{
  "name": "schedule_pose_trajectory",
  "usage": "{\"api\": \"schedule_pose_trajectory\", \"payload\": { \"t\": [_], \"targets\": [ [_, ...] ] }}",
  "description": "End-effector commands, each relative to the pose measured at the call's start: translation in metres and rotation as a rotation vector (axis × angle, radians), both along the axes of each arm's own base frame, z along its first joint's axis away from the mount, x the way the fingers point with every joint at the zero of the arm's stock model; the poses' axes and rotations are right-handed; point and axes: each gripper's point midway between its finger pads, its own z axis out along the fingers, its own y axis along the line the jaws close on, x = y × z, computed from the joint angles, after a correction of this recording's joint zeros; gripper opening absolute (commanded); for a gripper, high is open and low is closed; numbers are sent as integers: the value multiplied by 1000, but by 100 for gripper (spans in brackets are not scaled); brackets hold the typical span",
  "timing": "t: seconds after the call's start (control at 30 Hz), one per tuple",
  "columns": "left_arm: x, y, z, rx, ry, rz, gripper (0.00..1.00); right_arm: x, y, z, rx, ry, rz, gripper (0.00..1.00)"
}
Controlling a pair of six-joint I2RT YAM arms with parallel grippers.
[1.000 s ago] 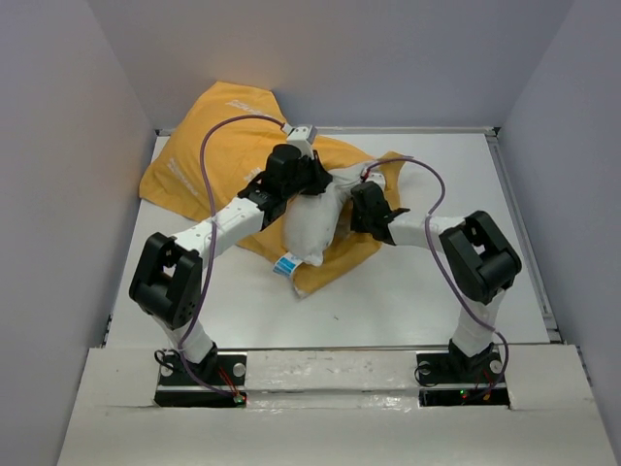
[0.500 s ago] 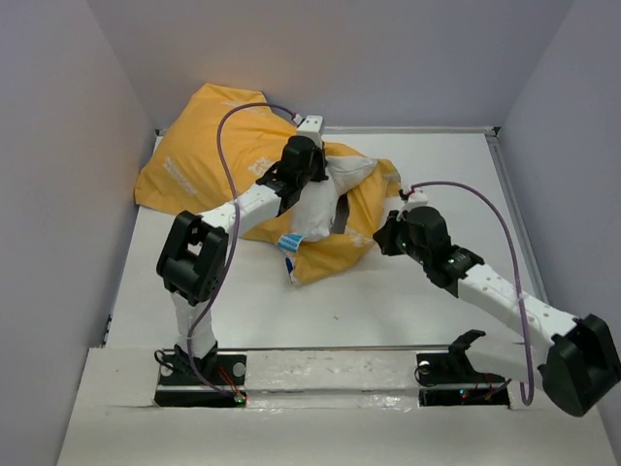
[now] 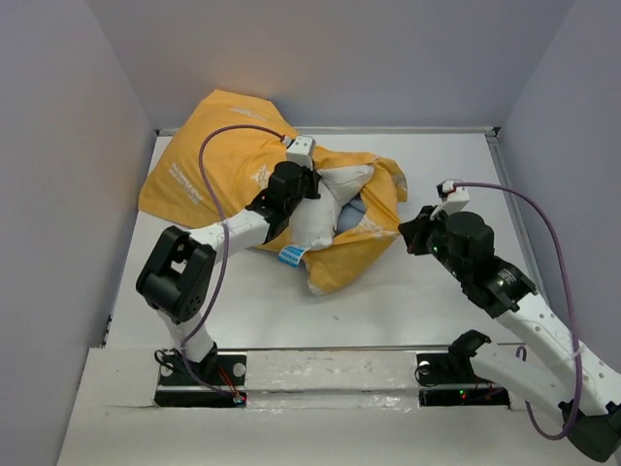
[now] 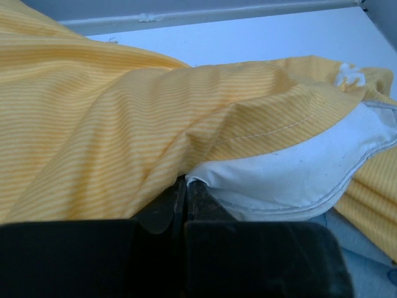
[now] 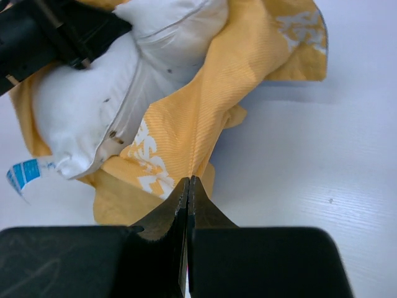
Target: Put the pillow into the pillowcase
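Observation:
The white pillow [image 3: 315,221] lies partly inside the mouth of the mustard-yellow pillowcase [image 3: 213,165]. Its blue-and-white tag [image 3: 289,254] sticks out at the near end, and a bit of the blue inner face [image 3: 351,216] shows. My left gripper [image 3: 299,197] is shut on the pillow's upper edge. In the left wrist view the left gripper's tips [image 4: 185,181] meet where pillow [image 4: 298,177] and pillowcase [image 4: 124,112] join. My right gripper [image 3: 406,236] is shut on the pillowcase's right edge. In the right wrist view the right gripper [image 5: 188,180] holds a yellow fold [image 5: 217,93] beside the pillow [image 5: 93,105].
The white table [image 3: 437,291] is boxed in by grey walls on three sides, with a raised rim [image 3: 427,129] along the back. The pillowcase's far end climbs the back left corner. A purple cable [image 3: 543,218] loops from each arm.
My right arm pulled back and swung out to the right, away from the pillow. My left arm lowered the pillow toward the pillowcase mouth, and the yellow fabric now wraps more of it.

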Motion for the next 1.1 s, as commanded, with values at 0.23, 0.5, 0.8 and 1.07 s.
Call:
{"api": "schedule_pose_trajectory", "payload": {
  "t": [0.23, 0.5, 0.8, 1.07],
  "targets": [
    [-85, 41, -79, 129, 94, 70, 0, 17, -82, 126, 9, -303, -430, 0],
    [-134, 64, -86, 247, 103, 111, 0, 4, -60, 85, -10, -182, -280, 0],
    [-208, 19, -81, 234, 9, -145, 0, 66, -81, 136, -104, -345, -541, 0],
    [-238, 4, -65, 150, -15, -260, 0, 176, -98, 157, -21, -424, -651, 0]
  ]
}}
